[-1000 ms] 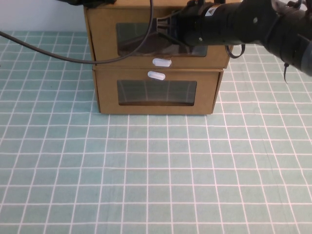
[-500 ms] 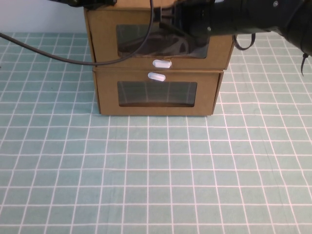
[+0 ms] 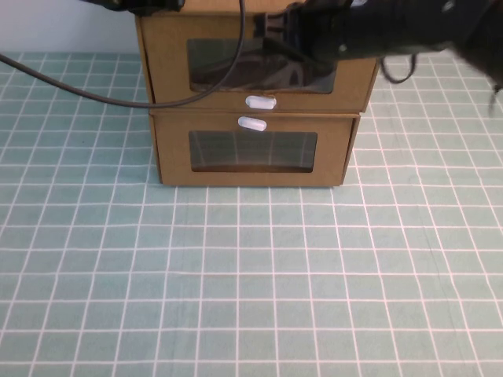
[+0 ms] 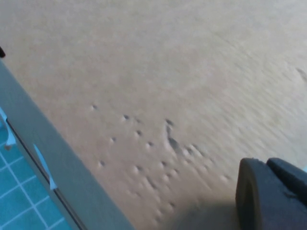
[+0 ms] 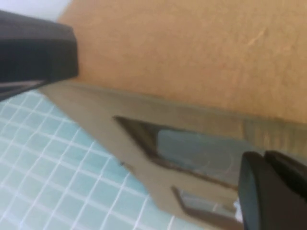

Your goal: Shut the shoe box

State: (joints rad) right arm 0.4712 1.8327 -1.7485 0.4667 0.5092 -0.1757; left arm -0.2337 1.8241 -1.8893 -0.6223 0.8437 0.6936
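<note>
The shoe box (image 3: 169, 71) is the upper of two stacked brown cardboard boxes, with a clear window and a white pull tab (image 3: 261, 102) below it. Its front panel stands about level with the front of the box beneath. My right gripper (image 3: 273, 30) is open and empty, up at the top edge of the shoe box's window, partly covering it. In the right wrist view the right gripper (image 5: 158, 112) looks down over the box top (image 5: 192, 48) and window. My left gripper (image 3: 145, 4) is on the box's top at the back left. The left wrist view shows cardboard (image 4: 168, 72), one finger (image 4: 268, 196) and a strip of the green grid mat.
The lower cardboard box (image 3: 173, 149) has its white tab (image 3: 251, 122) above its window and stands on the green grid mat (image 3: 251, 275). A black cable (image 3: 94, 93) hangs from the left arm across the shoe box's front.
My right arm has risen and drawn back from the front of the shoe box's window to its upper edge. The boxes and left arm have not visibly moved.
</note>
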